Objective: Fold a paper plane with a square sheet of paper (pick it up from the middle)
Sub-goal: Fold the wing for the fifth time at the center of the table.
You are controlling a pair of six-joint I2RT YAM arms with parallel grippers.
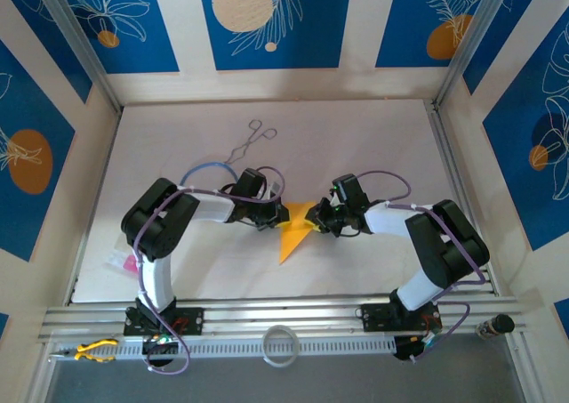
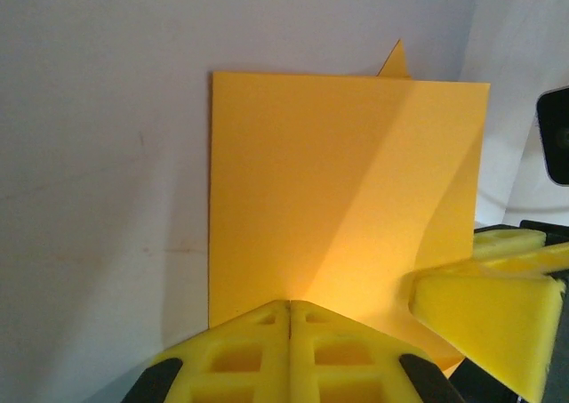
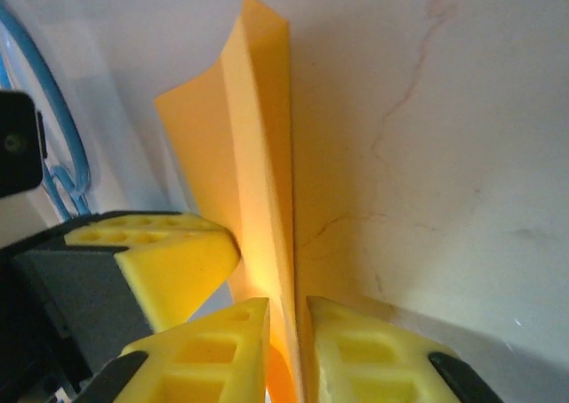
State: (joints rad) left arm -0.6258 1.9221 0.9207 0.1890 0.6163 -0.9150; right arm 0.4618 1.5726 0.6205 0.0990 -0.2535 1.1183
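While our left gripper (image 2: 289, 318) pinches the folded orange-yellow sheet (image 1: 290, 239) at centre frame, we see our right gripper (image 3: 287, 318) slightly apart around its crease.

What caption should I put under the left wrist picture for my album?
Left hand pinches the orange-yellow sheet of paper at its edge, right hand close beside.

Bright, even overhead light fills the top view. The white desk (image 1: 373, 145) shows only faint, soft shadows beneath the arms, and the frame is sharp. In the left wrist view a diagonal shade darkens the right of the sheet of paper (image 2: 347, 189), with a warm glow low at centre. The jaws of the left gripper (image 2: 290, 307) are blurred. In the right wrist view the paper glows, backlit, and the jaws of the right gripper (image 3: 286, 314) at the lower edge are out of focus.
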